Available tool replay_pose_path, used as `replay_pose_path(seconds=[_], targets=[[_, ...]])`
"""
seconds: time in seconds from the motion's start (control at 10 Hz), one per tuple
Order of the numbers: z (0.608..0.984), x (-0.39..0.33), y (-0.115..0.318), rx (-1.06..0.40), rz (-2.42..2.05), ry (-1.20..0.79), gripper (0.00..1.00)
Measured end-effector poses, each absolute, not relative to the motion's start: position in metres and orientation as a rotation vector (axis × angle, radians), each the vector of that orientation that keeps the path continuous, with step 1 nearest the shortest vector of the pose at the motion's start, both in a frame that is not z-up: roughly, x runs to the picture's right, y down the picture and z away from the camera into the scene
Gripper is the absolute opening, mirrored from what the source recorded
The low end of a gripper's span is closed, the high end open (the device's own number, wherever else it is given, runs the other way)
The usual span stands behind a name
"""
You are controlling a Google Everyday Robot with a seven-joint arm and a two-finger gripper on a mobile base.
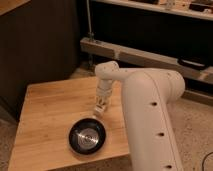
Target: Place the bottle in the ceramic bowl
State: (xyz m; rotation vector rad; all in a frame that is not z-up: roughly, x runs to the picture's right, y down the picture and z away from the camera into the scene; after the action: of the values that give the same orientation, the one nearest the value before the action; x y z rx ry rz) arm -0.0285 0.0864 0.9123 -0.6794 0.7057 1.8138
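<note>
1. My gripper (99, 112) hangs tip-down over the wooden table (47, 107), towards its right half, at the end of my white arm (145, 100), which reaches in from the right.
2. The bottle (101, 105) shows as a small pale shape at the gripper's lower end, upright or nearly so, and it blends into my own white parts.
3. I cannot tell whether the gripper is clenched on the bottle or loose around it.
4. The bowl (72, 137) sits on the table's near part, black and glossy with a greyish centre, and nothing lies in it.
5. The gripper and bottle are just beyond the bowl's far rim and slightly to its right, not over its centre.
6. I cannot tell whether the gripper's tip touches the table or hangs a little above it.
7. Behind the table run a dark wall and a grey rail (150, 55).
</note>
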Motion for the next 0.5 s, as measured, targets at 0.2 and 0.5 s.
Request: replay_pose_path(seconds=[0.2,0.5], targets=[[0.908,-0.048,0.085,-0.685,1.774,0.698,0.05],[0.875,-0.06,0.065,-0.653,1.756,0.624,0.0]])
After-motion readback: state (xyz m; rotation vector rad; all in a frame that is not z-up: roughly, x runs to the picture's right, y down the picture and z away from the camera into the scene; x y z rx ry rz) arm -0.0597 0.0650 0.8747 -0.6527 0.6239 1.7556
